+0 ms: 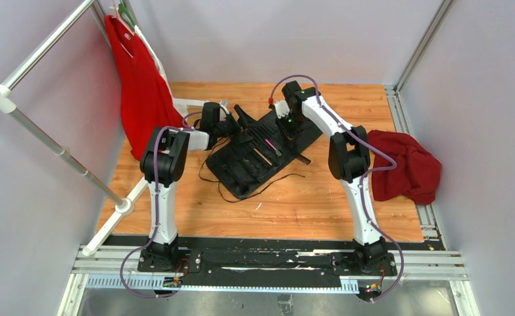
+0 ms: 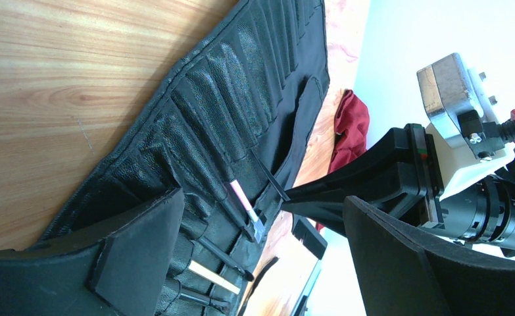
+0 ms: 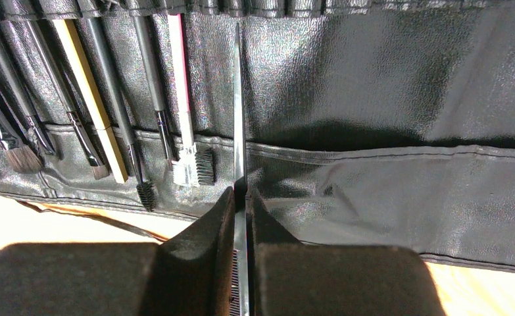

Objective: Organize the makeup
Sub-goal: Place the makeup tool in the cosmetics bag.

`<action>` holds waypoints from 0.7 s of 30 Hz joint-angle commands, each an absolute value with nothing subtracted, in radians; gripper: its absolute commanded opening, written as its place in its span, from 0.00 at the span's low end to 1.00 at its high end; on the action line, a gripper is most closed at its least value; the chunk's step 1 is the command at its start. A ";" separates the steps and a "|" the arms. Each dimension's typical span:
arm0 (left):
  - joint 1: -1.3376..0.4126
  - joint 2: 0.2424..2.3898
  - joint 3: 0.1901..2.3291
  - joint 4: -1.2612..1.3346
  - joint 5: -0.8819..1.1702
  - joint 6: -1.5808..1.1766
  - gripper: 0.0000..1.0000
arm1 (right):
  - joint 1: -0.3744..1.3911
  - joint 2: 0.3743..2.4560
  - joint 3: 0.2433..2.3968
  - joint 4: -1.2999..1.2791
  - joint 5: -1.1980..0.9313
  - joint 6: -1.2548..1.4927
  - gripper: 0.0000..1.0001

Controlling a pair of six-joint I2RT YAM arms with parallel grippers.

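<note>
Several brushes (image 3: 87, 79) already sit in pockets at one end of the roll (image 3: 386, 85). Right gripper (image 3: 241, 210) pinches one thin dark comb (image 3: 239, 99) beside them; left gripper (image 2: 264, 201) gapes empty above the roll. Some pockets look vacant.

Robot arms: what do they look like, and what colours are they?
There are two matching arms. The left arm and right arm have white tube-like links with chunky black joints. A purple cable loops out from each base and runs up along the arm. Each ends in a tool, like the right tool, with black wedge-shaped fingers.
</note>
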State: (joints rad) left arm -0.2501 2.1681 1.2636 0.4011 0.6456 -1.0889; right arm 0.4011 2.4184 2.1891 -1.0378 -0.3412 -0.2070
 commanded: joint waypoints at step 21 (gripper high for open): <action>-0.235 2.171 1.241 0.313 0.626 -1.067 0.98 | 0.385 2.512 2.318 -1.053 -0.378 -0.213 0.01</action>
